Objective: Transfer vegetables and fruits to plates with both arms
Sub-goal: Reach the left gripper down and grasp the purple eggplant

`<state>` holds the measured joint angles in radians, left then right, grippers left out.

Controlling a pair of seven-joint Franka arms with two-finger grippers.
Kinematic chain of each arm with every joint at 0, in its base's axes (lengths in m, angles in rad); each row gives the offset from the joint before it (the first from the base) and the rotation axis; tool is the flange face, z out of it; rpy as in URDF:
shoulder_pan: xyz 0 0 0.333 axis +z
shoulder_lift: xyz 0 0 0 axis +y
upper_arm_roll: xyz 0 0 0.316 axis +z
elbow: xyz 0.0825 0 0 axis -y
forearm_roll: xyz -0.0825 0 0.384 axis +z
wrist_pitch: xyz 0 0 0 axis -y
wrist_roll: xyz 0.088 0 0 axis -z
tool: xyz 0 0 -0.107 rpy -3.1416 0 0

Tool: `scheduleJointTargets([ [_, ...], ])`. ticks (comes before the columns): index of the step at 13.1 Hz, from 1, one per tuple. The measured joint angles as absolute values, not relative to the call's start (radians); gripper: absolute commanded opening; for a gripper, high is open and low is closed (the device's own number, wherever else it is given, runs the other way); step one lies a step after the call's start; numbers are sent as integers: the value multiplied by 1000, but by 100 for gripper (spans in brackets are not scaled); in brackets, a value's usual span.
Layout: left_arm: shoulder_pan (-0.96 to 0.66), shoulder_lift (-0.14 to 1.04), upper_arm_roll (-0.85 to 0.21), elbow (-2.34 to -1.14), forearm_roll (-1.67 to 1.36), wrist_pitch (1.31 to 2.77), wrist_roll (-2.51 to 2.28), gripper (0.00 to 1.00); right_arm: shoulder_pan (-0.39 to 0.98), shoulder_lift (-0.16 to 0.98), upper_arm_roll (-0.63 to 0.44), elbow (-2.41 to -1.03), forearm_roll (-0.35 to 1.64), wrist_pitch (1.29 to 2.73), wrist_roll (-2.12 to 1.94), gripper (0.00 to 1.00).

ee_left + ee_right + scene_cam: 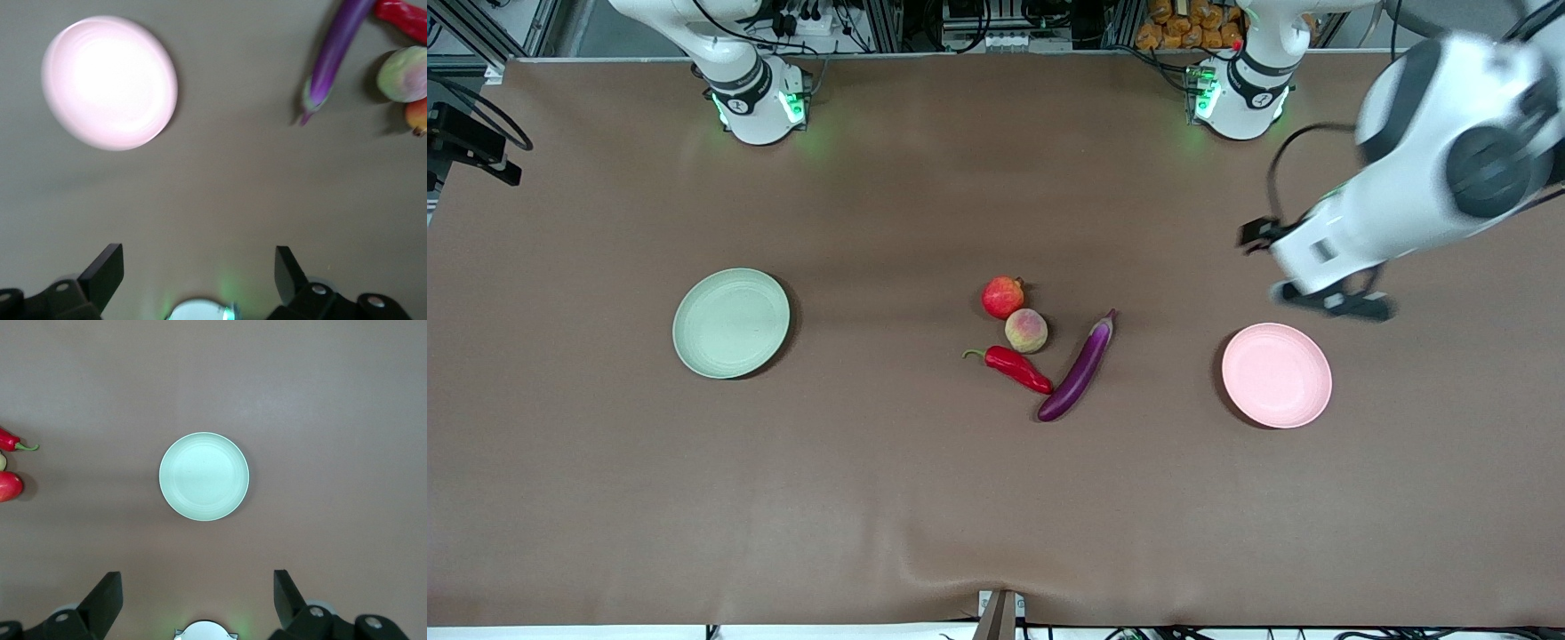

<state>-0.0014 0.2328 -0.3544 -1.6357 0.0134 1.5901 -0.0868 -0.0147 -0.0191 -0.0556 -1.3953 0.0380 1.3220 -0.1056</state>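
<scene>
Left gripper (199, 270): jaws spread wide, holding nothing, hanging over bare brown table covering (871, 498) just beside the round pale pink shallow plate (1276, 374), toward the left arm's end. Right gripper (197, 595): jaws likewise apart and empty, high over the round pale green shallow plate (204, 476); it is at the far left edge of the front view.

Between the two plates lies one cluster of four items. The round red pomegranate-like fruit with a small crown (1003, 297) lies farthest from the front camera. The yellowish-pink peach (1026, 331) touches it. The shiny red chili pepper with a green stem (1014, 367) lies just nearer than the peach. The long glossy purple eggplant (1078, 372) lies beside it on the pink plate's side, its lower end close to the chili's tip.

Count: two plates, both empty; two fruits; two vegetables. Nothing stands between either gripper and its plate.
</scene>
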Motion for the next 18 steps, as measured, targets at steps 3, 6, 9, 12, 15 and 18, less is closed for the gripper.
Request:
scheduleJointTargets([
  [3, -90, 318, -376, -1701, 13, 1712, -152, 100, -16, -19, -56, -1396, 38, 1322, -105, 100],
  [6, -183, 415, -376, -1714, 49, 1827, -239, 100, -17, -19, -56, -1396, 38, 1316, -105, 100],
  [9, -230, 525, -376, -1716, 132, 1990, -302, 100, -17, -19, -55, -1396, 39, 1309, -105, 100],
  [12, -228, 631, -371, -1716, 256, 2140, -310, 100, -17, -19, -55, -1396, 39, 1305, -105, 100],
  [15, -229, 693, -370, -1711, 283, 2239, -310, 100, -17, -19, -55, -1397, 39, 1304, -105, 100],
  [18, -237, 713, -371, -1707, 287, 2268, -310, 97, -17, -19, -56, -1397, 39, 1304, -105, 100],
])
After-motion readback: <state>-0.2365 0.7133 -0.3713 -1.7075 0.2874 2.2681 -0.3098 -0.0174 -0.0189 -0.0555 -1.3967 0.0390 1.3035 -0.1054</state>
